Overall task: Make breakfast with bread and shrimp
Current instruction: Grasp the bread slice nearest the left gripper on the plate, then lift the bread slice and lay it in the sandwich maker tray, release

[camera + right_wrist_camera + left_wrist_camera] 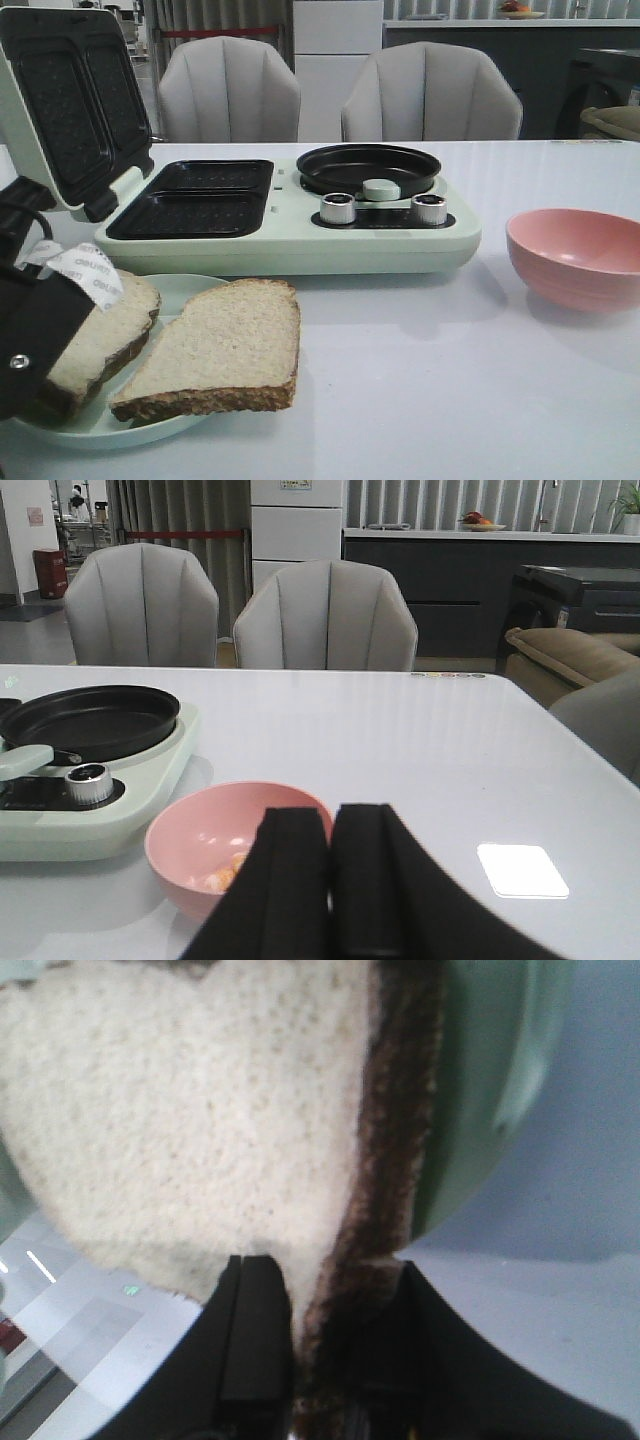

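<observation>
Two slices of bread lie over a pale green plate (190,292) at the front left. My left gripper (335,1290) is shut on the dark crust edge of the left slice (105,330), which is tilted with its gripped edge raised. Close up, that slice (190,1120) fills the left wrist view, with the plate (490,1080) beside it. The other slice (225,345) rests flat, overhanging the plate's rim. Shrimp (228,875) lie in a pink bowl (190,830), which also shows at the right of the front view (580,255). My right gripper (332,830) is shut and empty, raised on the near side of the bowl.
A mint-green breakfast maker (300,250) stands behind the plate, its lid (70,110) raised over two black sandwich wells (195,200). A round black pan (368,165) sits on its right half above two silver knobs (338,208). Two grey chairs stand beyond the table.
</observation>
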Tool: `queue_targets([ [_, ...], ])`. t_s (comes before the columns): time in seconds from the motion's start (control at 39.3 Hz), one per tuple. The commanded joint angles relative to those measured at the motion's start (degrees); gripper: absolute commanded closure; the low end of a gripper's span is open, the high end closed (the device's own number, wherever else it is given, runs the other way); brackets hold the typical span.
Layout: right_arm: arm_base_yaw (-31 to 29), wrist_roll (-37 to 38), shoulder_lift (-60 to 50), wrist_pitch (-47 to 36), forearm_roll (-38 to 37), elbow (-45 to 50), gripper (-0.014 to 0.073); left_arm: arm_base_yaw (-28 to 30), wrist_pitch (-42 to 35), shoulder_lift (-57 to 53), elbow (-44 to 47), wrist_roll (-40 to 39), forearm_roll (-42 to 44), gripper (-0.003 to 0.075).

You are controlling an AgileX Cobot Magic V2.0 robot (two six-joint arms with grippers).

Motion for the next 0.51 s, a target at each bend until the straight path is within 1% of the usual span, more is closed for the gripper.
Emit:
queue_targets([
  [0.0,-0.2,-0.3,-1.2,-5.1,-0.7,-0.9,0.044,-1.3,1.1,-4.2,-1.3,-0.7,0.4,0.0603],
  [0.23,-0.2,-0.3,-1.2,-5.1,-0.7,-0.9,0.044,-4.6,6.4,-11.6,-3.6,-0.7,-1.1,0.0603],
  [0.33,-0.2,-0.3,-1.2,-5.1,-0.7,-0.9,0.044,-5.2,8.7,-13.9,-5.9,-0.7,-0.7,0.0603],
  [0.48,-0.2,-0.3,-1.2,-5.1,-0.7,-0.9,0.044,-5.2,10.0,-15.7,-10.4,-0.7,0.8,0.0603],
])
